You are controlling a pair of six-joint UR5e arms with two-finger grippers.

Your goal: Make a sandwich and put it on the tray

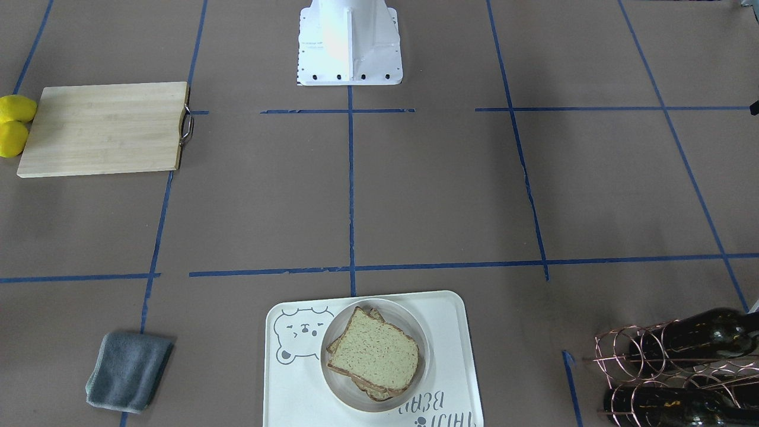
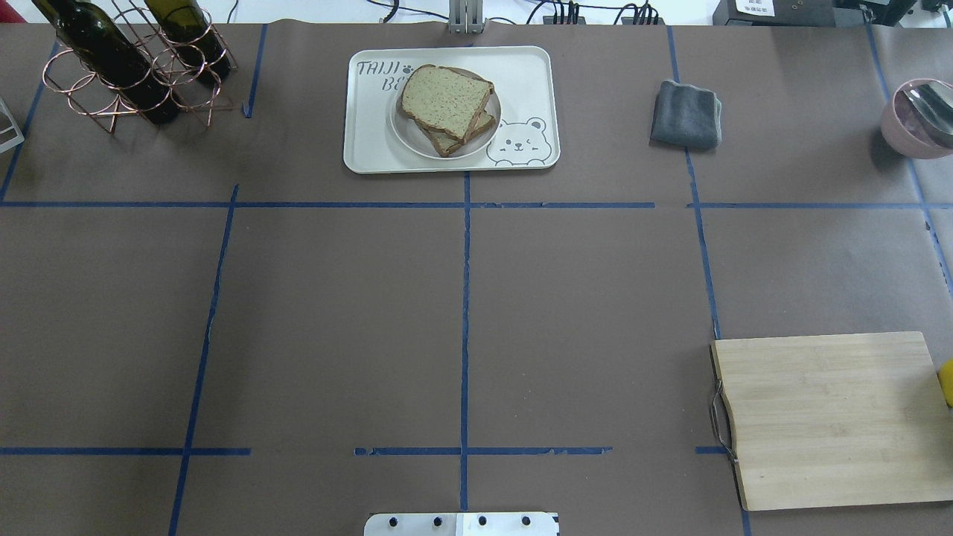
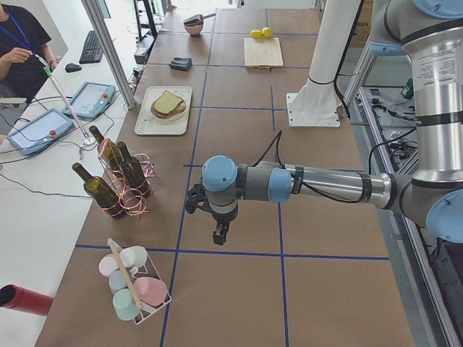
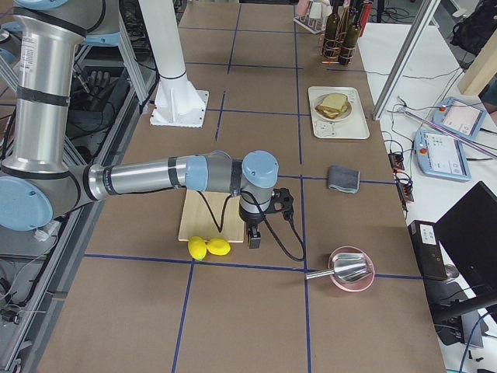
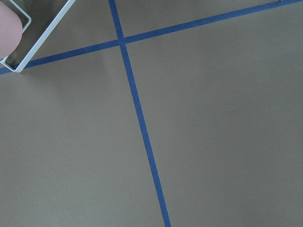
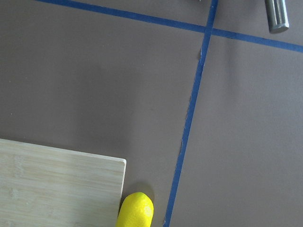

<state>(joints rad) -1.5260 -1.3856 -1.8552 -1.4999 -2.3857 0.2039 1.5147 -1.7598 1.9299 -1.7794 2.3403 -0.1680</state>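
Brown table (image 2: 335,313): tray (image 2: 368,145); cloth (image 2: 686,114); cutting board (image 2: 826,417); lemons (image 1: 15,124)

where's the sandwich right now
In the overhead view the sandwich sits on a round white dish on the bear tray at the table's far middle, between the wine rack on its left and the grey cloth on its right.

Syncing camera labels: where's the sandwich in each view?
Front-facing: sandwich bottom centre.
Overhead: sandwich top centre.
Exterior left: sandwich upper left.
Exterior right: sandwich upper right.
Left wrist: not in view.
Right wrist: not in view.
Landmark: the tray under it, in all four exterior views.
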